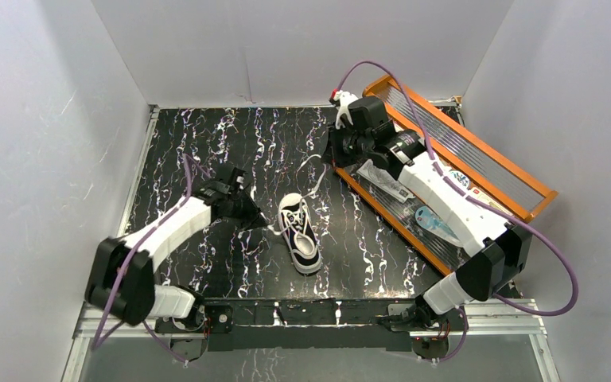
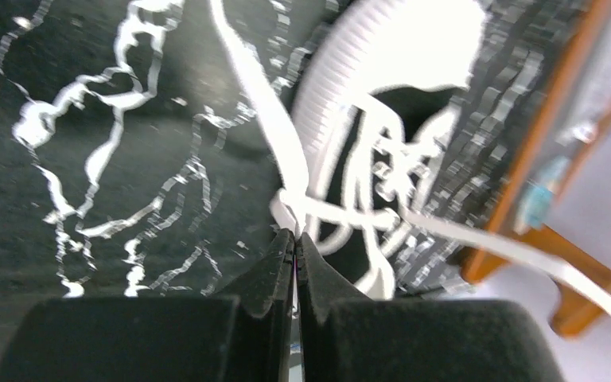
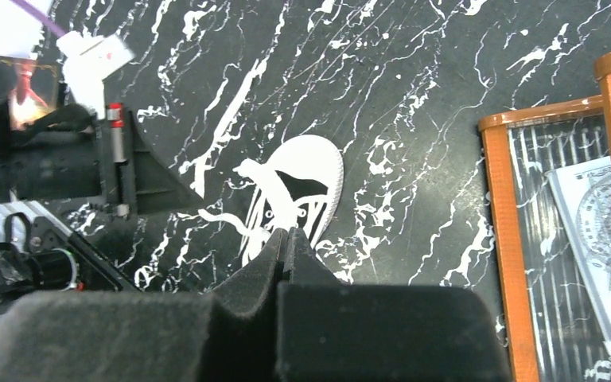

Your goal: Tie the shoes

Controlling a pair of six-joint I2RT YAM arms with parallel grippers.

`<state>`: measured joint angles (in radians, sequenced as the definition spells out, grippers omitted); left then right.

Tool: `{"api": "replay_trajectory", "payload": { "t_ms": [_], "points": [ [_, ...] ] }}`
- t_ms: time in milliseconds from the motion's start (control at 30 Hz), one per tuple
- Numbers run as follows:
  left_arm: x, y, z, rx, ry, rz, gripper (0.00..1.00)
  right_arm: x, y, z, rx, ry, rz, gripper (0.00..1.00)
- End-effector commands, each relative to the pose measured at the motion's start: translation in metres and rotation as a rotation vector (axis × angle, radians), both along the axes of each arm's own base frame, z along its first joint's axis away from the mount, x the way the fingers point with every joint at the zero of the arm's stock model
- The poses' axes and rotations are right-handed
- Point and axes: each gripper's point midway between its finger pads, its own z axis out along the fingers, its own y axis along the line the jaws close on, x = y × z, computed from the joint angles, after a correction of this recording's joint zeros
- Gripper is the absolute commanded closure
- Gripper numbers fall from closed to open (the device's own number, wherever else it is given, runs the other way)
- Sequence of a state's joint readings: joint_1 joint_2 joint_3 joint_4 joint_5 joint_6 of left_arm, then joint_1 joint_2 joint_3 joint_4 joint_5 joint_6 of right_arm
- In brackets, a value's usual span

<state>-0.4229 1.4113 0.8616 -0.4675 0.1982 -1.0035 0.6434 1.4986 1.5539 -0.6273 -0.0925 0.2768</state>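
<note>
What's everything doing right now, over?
Left gripper shut on lace. Right gripper shut, near tray. Sneaker upright, untied. Nothing blocking.

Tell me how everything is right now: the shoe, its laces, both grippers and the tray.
sneaker, upright on its sole, not tied.
laces, loose, stretched out to both sides, no bow.
left gripper, shut on one of the laces.
right gripper, shut; whether it holds a lace is unclear.
tray, lying askew, things inside.
</note>
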Motion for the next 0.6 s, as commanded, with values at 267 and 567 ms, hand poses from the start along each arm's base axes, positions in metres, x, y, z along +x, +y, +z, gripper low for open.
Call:
{"api": "replay_trajectory", "payload": {
  "t_ms": [267,567],
  "points": [
    [-0.003,-0.024,0.089,-0.266,-0.322,-0.081,1.00,-0.010,0.023,0.041,0.220,0.070,0.068,1.00],
    [-0.022,-0.022,0.120,-0.328,-0.422,-0.122,1.00,0.006,0.068,0.021,0.348,0.242,0.108,1.00]
  ]
}}
